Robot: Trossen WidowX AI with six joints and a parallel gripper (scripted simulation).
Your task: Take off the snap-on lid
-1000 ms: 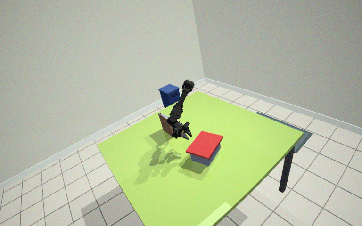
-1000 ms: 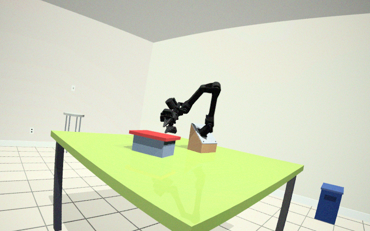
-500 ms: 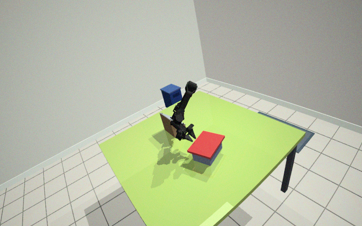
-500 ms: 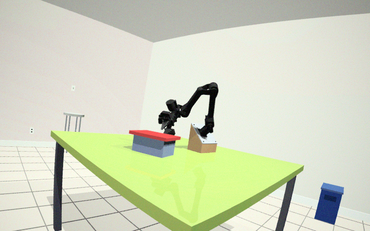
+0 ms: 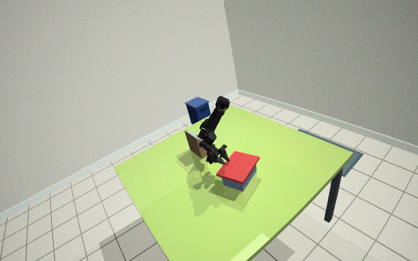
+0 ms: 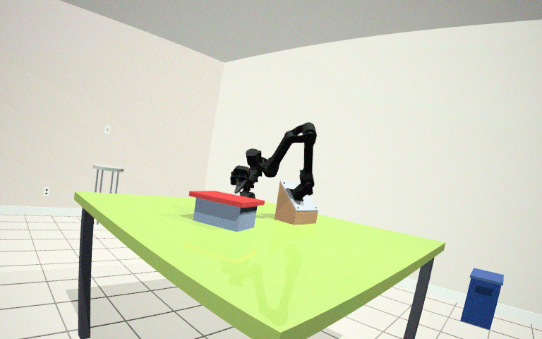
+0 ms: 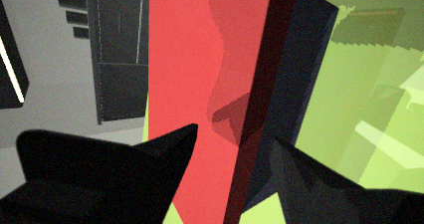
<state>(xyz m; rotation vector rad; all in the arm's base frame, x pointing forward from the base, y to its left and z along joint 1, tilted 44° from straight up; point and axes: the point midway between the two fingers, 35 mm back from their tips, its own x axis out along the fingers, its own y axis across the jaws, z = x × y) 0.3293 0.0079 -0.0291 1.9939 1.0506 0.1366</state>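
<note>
The storage box (image 5: pixel 241 184) (image 6: pixel 222 215) (image 7: pixel 302 80) is grey-blue and stands near the middle of the green table (image 5: pixel 302 155) (image 6: pixel 308 251) (image 7: pixel 348 110). Its red snap-on lid (image 5: pixel 239 166) (image 6: pixel 224 197) (image 7: pixel 189 60) sits flat on top and overhangs the walls. My gripper (image 5: pixel 226 154) (image 6: pixel 242 191) (image 7: pixel 233 135) is open at the lid's edge nearest the arm base. In the wrist view one finger is over the lid's top face, and the other is beyond its edge, beside the box wall. The fingers stand apart from the lid and hold nothing.
The arm is mounted on a wooden wedge block (image 5: pixel 194 145) (image 6: pixel 291 212) just behind the box. A blue bin (image 5: pixel 198 110) (image 6: pixel 482 298) stands on the floor by the wall. A stool (image 6: pixel 108 169) stands beyond the table. A grey-blue mat (image 5: pixel 350 158) lies on the floor.
</note>
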